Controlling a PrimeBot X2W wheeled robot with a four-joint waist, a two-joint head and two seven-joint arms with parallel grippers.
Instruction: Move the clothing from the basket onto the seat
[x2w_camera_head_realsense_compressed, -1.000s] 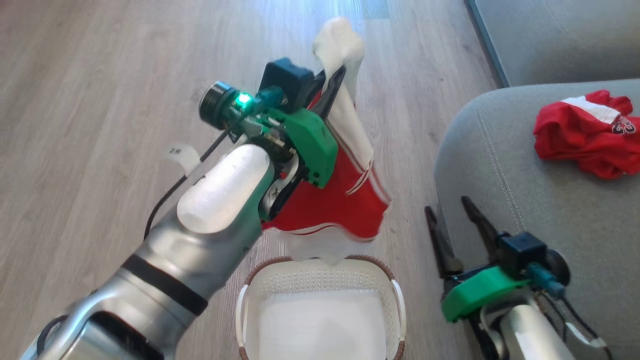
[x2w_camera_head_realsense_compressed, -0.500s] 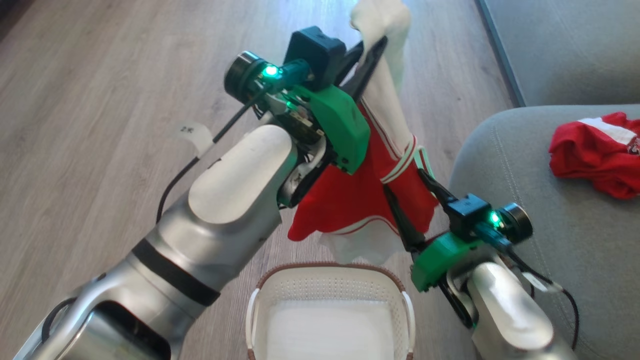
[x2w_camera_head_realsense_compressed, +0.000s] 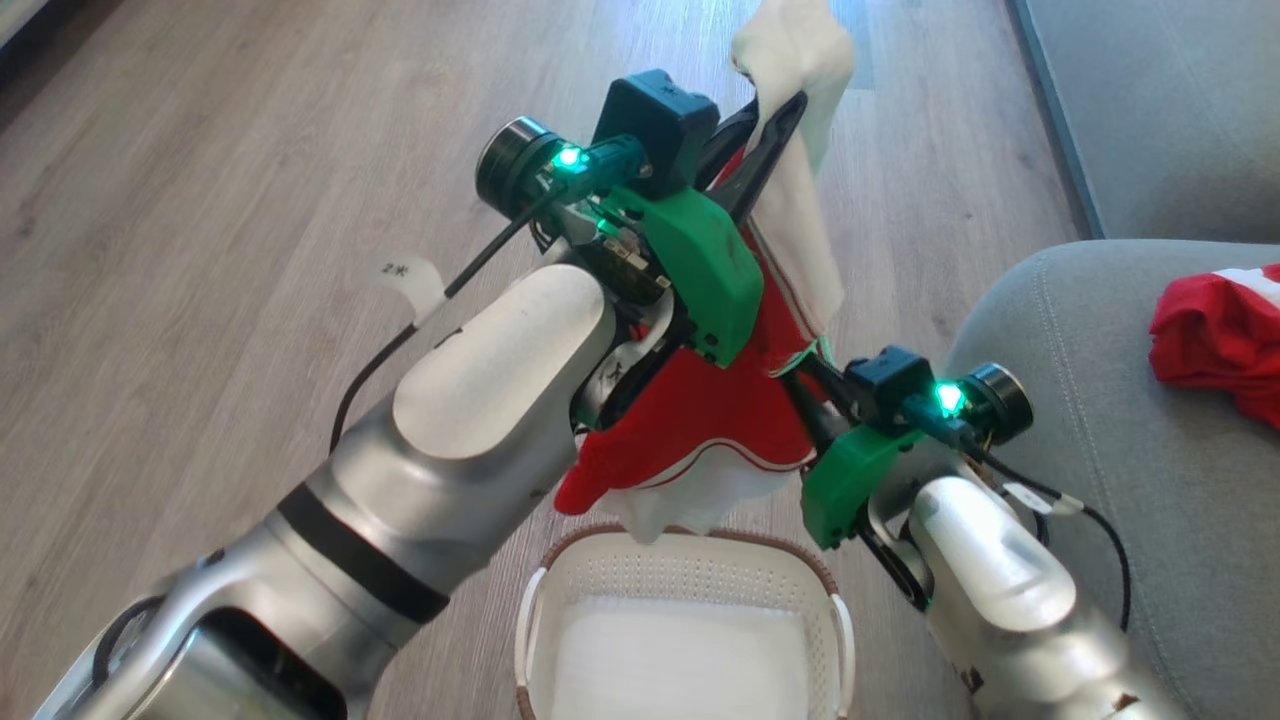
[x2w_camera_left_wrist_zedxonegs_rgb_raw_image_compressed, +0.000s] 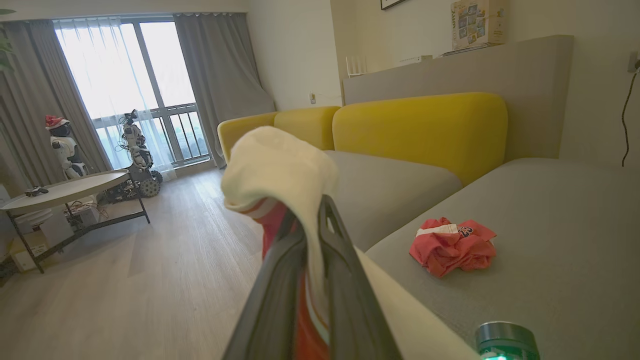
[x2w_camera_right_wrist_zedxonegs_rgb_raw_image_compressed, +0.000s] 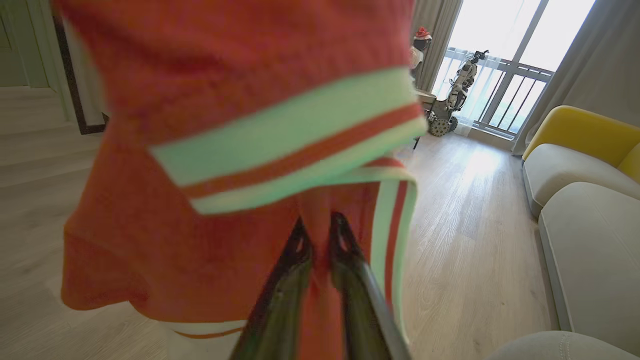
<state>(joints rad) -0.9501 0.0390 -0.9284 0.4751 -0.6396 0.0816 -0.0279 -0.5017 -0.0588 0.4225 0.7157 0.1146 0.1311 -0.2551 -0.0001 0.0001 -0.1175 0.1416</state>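
A red garment with white stripes and a white panel (x2w_camera_head_realsense_compressed: 720, 410) hangs above the cream basket (x2w_camera_head_realsense_compressed: 680, 548), clear of its rim. My left gripper (x2w_camera_head_realsense_compressed: 775, 115) is shut on its white upper end (x2w_camera_left_wrist_zedxonegs_rgb_raw_image_compressed: 280, 165), with the fingertips (x2w_camera_left_wrist_zedxonegs_rgb_raw_image_compressed: 327, 210) pinching the cloth. My right gripper (x2w_camera_head_realsense_compressed: 800, 372) has come in from the right, and its fingers (x2w_camera_right_wrist_zedxonegs_rgb_raw_image_compressed: 300, 250) are shut on a fold of the red fabric (x2w_camera_right_wrist_zedxonegs_rgb_raw_image_compressed: 225, 100) near the striped edge. A second crumpled red garment (x2w_camera_head_realsense_compressed: 1215, 340) lies on the grey-green seat (x2w_camera_head_realsense_compressed: 1080, 480); the left wrist view shows it too (x2w_camera_left_wrist_zedxonegs_rgb_raw_image_compressed: 452, 245).
The basket stands on the pale wood floor (x2w_camera_head_realsense_compressed: 200, 250), with a white lining (x2w_camera_head_realsense_compressed: 680, 660) inside. The sofa seat runs along my right, with yellow backrests (x2w_camera_left_wrist_zedxonegs_rgb_raw_image_compressed: 420, 125) behind it. Far off stand a round table (x2w_camera_left_wrist_zedxonegs_rgb_raw_image_compressed: 65, 187) and other robots (x2w_camera_left_wrist_zedxonegs_rgb_raw_image_compressed: 135, 150) by the window.
My right gripper has swung up and left from beside the seat to the hanging garment and closed on it. The left arm has raised the garment slightly. The head camera has shifted.
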